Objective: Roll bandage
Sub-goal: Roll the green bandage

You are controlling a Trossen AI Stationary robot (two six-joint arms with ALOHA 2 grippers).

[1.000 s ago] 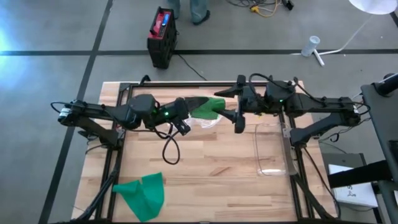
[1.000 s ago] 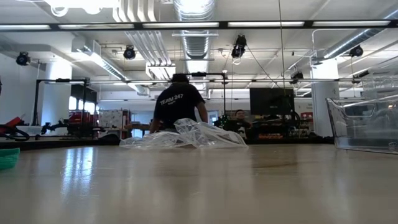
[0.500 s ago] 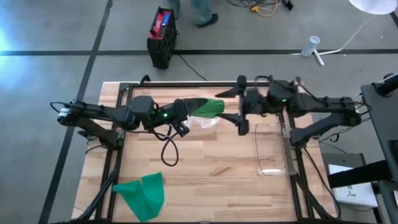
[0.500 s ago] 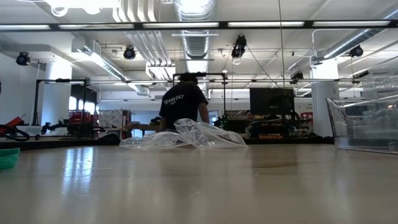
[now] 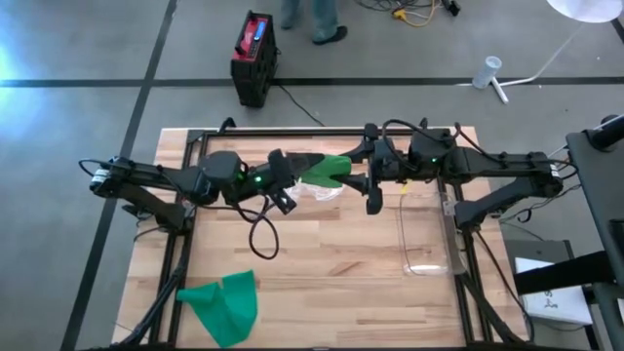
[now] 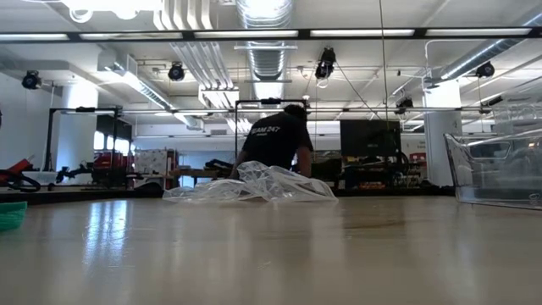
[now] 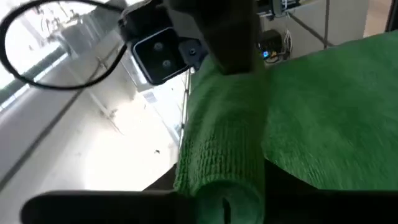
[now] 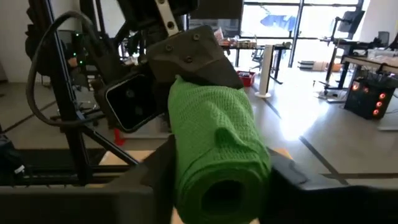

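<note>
Grippers meet mid-air over the far half of the table point(image 5: 322, 263), both on the green bandage point(image 5: 327, 169). Left gripper point(image 5: 310, 162) is clamped narrow on one end of the bandage's roll. Right gripper point(image 5: 369, 175) has its fingers point(image 8: 152, 165) on either side of the rolled end, touching it; the roll point(image 8: 217, 149) shows end-on in the right wrist view with a hollow core. In the left wrist view the bandage point(image 7: 249, 149) fills most of the frame, with the other arm's dark finger point(image 7: 227, 34) pressed onto the roll.

Largest to smallest otherwise: wood table with a black frame; clear bin point(image 5: 424, 229) on the right side, also seen at the right edge of the low view point(image 6: 495, 165); crumpled clear plastic bag point(image 6: 250, 186) under the grippers, near the far edge; second green cloth point(image 5: 222, 304) loose at the near left corner, well apart from both arms.

Readable text: a person point(image 6: 278, 144) in the room behind wears a dark shirt whose back print reads like "TEAM 247". No other legible labels; the black-and-red box point(image 5: 253, 58) on the floor beyond the table has markings too small to read.
</note>
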